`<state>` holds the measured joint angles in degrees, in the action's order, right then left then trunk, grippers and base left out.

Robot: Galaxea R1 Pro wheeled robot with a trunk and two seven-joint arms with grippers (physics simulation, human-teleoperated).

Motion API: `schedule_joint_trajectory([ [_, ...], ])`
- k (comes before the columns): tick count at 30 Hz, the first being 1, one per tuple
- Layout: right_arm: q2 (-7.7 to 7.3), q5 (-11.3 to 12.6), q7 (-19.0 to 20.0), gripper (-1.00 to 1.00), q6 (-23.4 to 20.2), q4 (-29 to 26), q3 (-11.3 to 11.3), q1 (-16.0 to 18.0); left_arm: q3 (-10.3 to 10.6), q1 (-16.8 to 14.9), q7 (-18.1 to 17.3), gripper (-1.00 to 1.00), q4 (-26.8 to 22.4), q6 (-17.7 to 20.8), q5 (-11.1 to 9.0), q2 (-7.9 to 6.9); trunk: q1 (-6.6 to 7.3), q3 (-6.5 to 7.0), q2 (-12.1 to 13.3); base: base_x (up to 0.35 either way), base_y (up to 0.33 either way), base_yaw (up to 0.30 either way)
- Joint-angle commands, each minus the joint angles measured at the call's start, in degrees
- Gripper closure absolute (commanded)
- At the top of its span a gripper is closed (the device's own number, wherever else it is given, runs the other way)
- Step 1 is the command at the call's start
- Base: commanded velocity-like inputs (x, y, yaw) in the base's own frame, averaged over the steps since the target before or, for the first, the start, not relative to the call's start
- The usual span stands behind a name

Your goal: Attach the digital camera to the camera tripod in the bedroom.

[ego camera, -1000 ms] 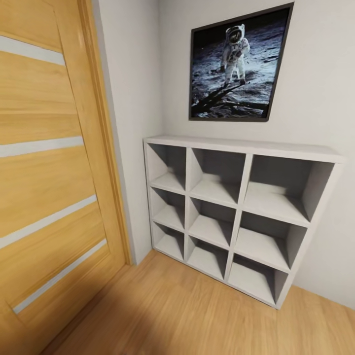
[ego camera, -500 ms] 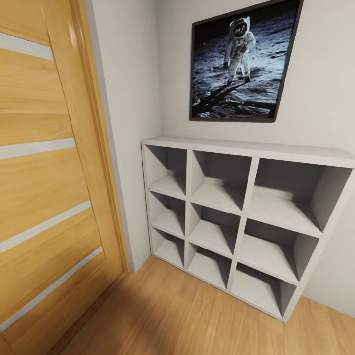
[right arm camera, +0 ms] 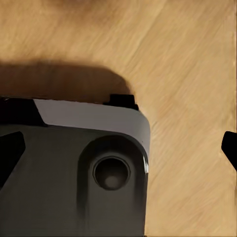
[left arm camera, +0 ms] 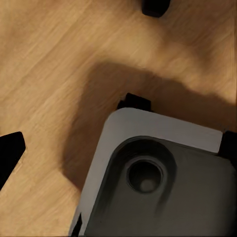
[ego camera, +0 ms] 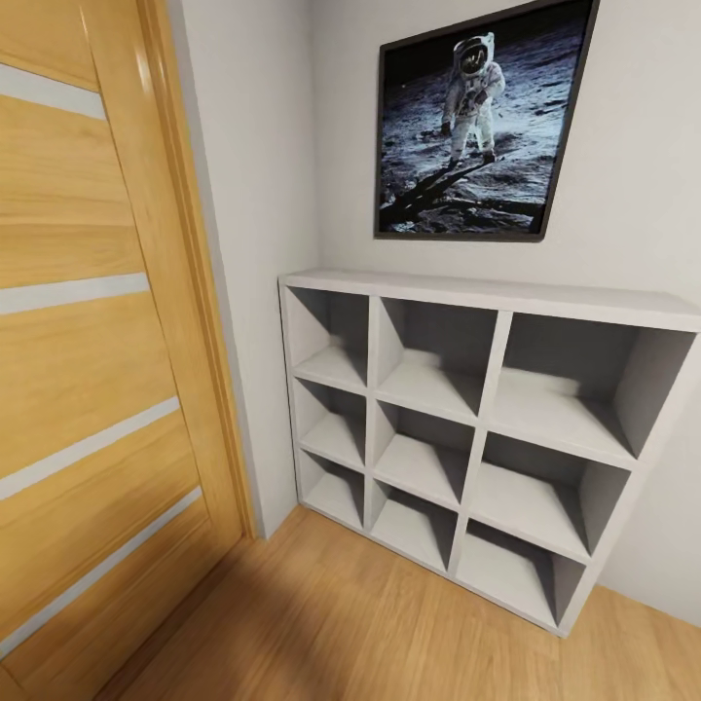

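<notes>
Your head view faces a grey nine-cubby shelf (ego camera: 467, 428) beneath an astronaut poster (ego camera: 477, 127), a wooden door (ego camera: 88, 341) at left. Both wrist views look down at the robot base (left arm camera: 163, 177) over wood floor (right arm camera: 187, 54); each arm's jaws stand apart. Camera and tripod unseen.

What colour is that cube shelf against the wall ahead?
Light grey all over; the cube shelf shows best in the head view, under the astronaut picture.
</notes>
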<state>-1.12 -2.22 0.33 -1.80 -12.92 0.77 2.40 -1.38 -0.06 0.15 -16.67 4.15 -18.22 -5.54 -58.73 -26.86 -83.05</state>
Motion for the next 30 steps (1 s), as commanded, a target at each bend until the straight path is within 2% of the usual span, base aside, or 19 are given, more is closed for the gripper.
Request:
schedule_joint_trajectory([
  [1,0.0,-0.21,0.0,-1.0,-1.87,-2.29,0.03,0.45,-0.14,-0.08,0.05,-1.0,-2.19,2.4,-0.32,-0.6,0.0,-0.07,-0.03,0.0,0.0,0.0],
  [2,0.07,-0.19,-0.12,-1.0,-5.54,-6.89,-0.03,1.35,-0.21,-0.5,0.12,-1.0,-6.47,7.07,-0.32,-1.72,0.0,-0.07,-0.03,0.0,0.0,0.0],
  [6,0.42,-0.26,-0.41,-1.0,-13.0,-16.47,-0.1,3.91,-0.36,-2.54,0.32,-1.0,-15.17,17.08,-0.28,-3.32,0.0,-0.07,-0.03,0.0,0.0,0.0],
  [9,0.59,-0.24,-0.74,-1.0,-16.95,-21.99,-0.13,6.98,-0.41,-5.31,0.39,-1.0,-20.38,23.22,-0.26,-3.97,0.0,-0.07,-0.03,0.0,0.0,0.0],
  [10,0.69,-0.07,-1.07,-1.0,-18.69,-24.1,-0.14,10.1,-0.46,-7.85,0.43,-1.0,-22.82,26.37,-0.24,-4.15,0.0,-0.07,-0.03,0.0,0.0,0.0],
  [11,0.72,0.0,-1.24,-1.0,-19.41,-24.73,-0.12,11.96,-0.48,-9.29,0.46,-1.0,-23.71,27.65,-0.22,-4.16,0.0,-0.07,-0.03,0.0,0.0,0.0],
  [12,0.77,0.1,-1.51,-1.0,-20.56,-25.14,-0.1,15.95,-0.47,-12.57,0.49,-1.0,-24.91,29.67,-0.23,-4.12,0.0,-0.07,-0.03,0.0,0.0,0.0],
  [14,0.8,0.19,-1.67,-1.0,-21.45,-24.61,-0.09,19.86,-0.5,-16.08,0.5,-1.0,-25.52,31.13,-0.35,-3.94,0.0,-0.07,-0.03,0.0,0.0,0.0],
  [15,0.84,0.38,-1.74,-1.0,-22.08,-23.47,-0.08,23.43,-0.52,-19.5,0.47,-1.0,-25.62,32.23,-0.45,-3.64,0.0,-0.07,-0.03,0.0,0.0,0.0],
  [19,0.93,0.6,-1.79,-1.0,-22.56,-21.29,-0.12,28.89,-0.5,-25.42,0.41,-1.0,-24.66,33.48,-0.54,-2.55,0.0,-0.07,-0.03,0.0,0.0,0.0],
  [20,1.05,0.61,-1.77,-1.0,-22.62,-20.7,-0.11,30.67,-0.49,-27.95,0.42,-1.0,-23.9,33.76,-0.48,-1.42,0.0,-0.07,-0.03,0.0,0.0,0.0],
  [21,1.21,0.62,-1.74,-1.0,-22.69,-20.5,-0.1,31.38,-0.47,-29.1,0.43,-1.0,-23.55,33.86,-0.34,-0.7,0.0,-0.07,-0.03,0.0,0.0,0.0],
  [26,2.3,0.63,-1.41,-1.0,-23.09,-20.01,-0.09,33.59,-0.35,-32.51,0.66,-1.0,-23.38,33.75,0.25,3.42,0.0,-0.07,-0.03,0.0,0.0,0.0],
  [27,2.65,0.66,-1.27,-1.0,-23.16,-19.89,-0.11,33.99,-0.23,-33.13,1.14,-1.0,-23.57,33.68,0.39,4.77,0.0,-0.07,-0.03,0.0,0.0,0.0],
  [30,3.01,0.65,-1.18,-1.0,-23.2,-19.49,-0.13,34.33,-0.04,-33.66,2.71,-1.0,-23.8,33.53,0.54,6.09,0.0,-0.07,-0.03,0.0,0.0,0.0],
])
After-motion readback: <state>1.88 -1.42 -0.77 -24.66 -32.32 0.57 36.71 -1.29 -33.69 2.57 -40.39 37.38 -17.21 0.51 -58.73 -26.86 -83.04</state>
